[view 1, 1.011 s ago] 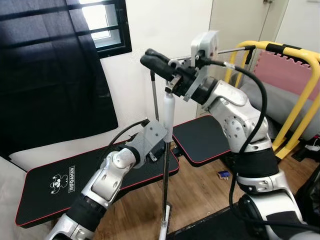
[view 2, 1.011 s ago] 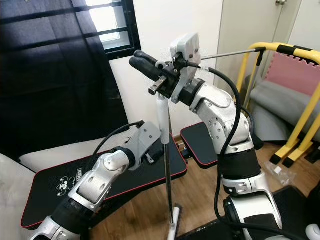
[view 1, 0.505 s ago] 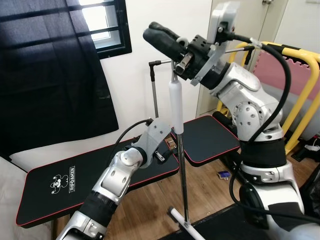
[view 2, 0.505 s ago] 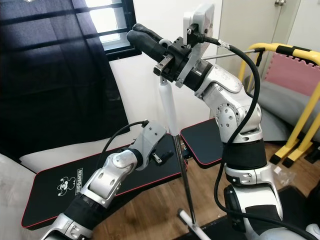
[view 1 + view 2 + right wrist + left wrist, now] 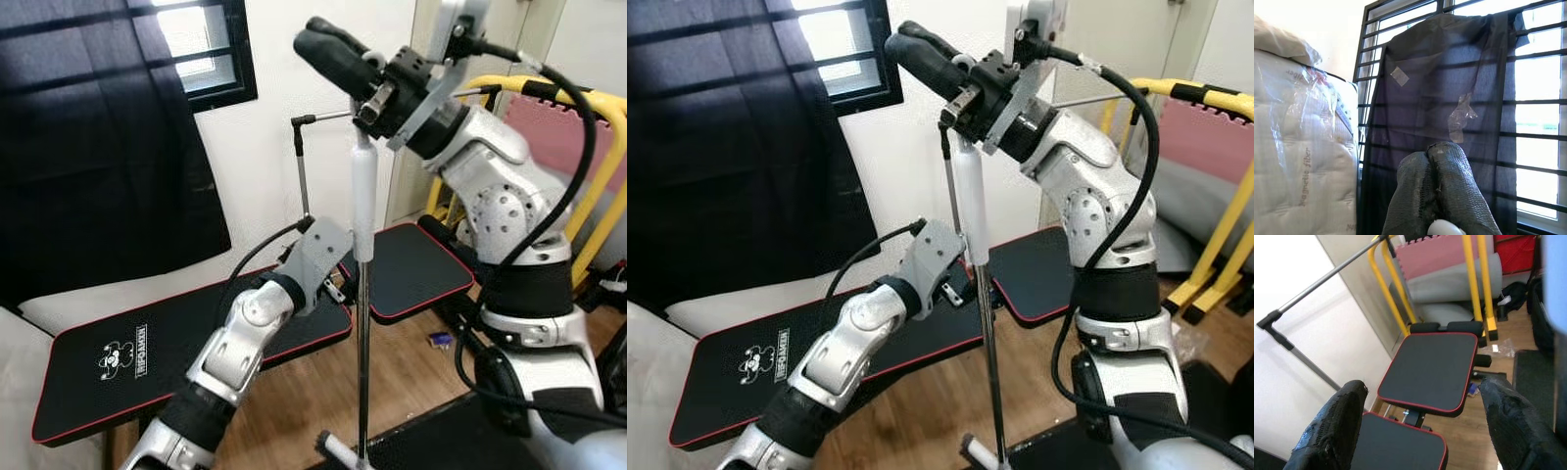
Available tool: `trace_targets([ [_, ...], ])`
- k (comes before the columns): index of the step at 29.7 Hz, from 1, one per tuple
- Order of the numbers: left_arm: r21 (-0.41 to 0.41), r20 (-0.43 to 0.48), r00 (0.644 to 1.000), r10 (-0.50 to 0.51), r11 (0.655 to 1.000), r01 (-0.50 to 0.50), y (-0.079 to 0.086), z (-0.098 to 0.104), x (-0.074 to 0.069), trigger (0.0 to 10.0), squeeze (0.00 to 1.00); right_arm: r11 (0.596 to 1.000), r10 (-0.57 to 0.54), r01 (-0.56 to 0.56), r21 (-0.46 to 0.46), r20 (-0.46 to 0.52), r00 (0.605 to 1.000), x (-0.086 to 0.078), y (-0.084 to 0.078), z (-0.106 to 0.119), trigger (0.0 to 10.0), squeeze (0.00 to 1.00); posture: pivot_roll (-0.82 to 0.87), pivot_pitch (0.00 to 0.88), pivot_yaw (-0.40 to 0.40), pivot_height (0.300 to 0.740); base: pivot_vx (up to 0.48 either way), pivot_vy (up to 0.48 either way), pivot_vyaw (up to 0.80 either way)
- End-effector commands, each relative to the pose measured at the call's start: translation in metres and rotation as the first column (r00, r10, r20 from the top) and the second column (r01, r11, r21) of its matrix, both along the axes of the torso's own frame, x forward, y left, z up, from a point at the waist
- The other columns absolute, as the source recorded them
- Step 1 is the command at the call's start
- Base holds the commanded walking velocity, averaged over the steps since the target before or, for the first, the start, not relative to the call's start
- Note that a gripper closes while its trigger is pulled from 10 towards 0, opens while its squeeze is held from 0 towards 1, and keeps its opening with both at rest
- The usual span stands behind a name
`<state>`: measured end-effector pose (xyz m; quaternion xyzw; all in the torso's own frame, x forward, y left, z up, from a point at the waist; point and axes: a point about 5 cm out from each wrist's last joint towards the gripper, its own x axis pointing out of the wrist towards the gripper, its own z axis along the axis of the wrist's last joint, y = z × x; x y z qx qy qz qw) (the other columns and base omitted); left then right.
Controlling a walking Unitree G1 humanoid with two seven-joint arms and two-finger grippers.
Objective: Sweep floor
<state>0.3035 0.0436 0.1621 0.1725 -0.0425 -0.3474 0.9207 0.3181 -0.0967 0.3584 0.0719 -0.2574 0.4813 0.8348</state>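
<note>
Your right hand [image 5: 338,49] is clamped shut at the top of the broom handle [image 5: 363,211], steering from above; the left hand [image 5: 1420,423] sits spread open beside the shaft, not gripping. Pole stands near upright so the broom head [image 5: 338,452] meets the wood floor [image 5: 411,367] before the weight bench [image 5: 186,333].

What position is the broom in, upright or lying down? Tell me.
Upright. The broom stands nearly vertical, its white grip at the right tool and its foot near the wooden floor.
</note>
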Motion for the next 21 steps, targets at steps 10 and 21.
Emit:
trace_targets([
  [10,0.2,-0.255,0.908,-0.333,0.901,0.386,0.042,-0.014,-0.049,10.0,0.0,1.0,0.004,-0.004,0.002,0.03,1.0,-0.001,-0.003,0.011,0.0,0.0,-0.07,0.0,0.025,0.74,0.0,0.0,0.0],
  [21,0.141,-0.209,0.929,-0.305,0.931,0.338,0.035,-0.006,-0.046,10.0,0.0,1.0,0.02,-0.02,0.01,0.032,0.999,-0.002,-0.001,0.014,0.0,0.0,-0.07,0.0,0.024,0.74,0.0,0.0,0.0],
])
